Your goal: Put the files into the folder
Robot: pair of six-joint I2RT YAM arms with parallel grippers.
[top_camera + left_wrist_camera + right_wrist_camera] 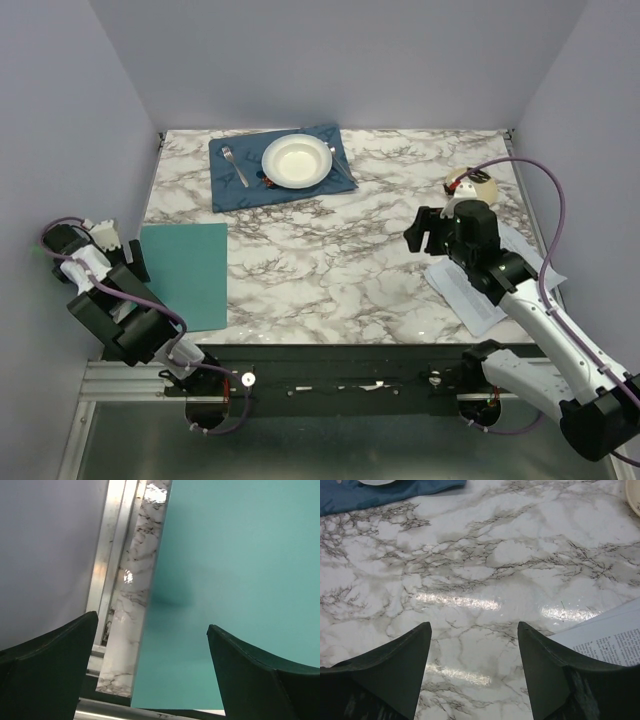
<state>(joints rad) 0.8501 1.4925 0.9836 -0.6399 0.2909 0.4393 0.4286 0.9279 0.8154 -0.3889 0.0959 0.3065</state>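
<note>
The teal-green folder (pixel 188 272) lies flat and closed at the table's left front edge; it fills the right part of the left wrist view (pixel 235 580). The files (pixel 490 285), white sheets with black text, lie at the right front, partly under the right arm; a corner shows in the right wrist view (pixel 607 640). My left gripper (pixel 128 262) is open and empty at the folder's left edge (pixel 152 630). My right gripper (pixel 425 232) is open and empty over bare marble (pixel 474 630), just left of the files.
A dark blue placemat (pixel 280 165) at the back holds a white plate (pixel 296 160) and a fork (pixel 235 166). A cream round object (pixel 471 184) sits at the right back. Walls close in left, right and back.
</note>
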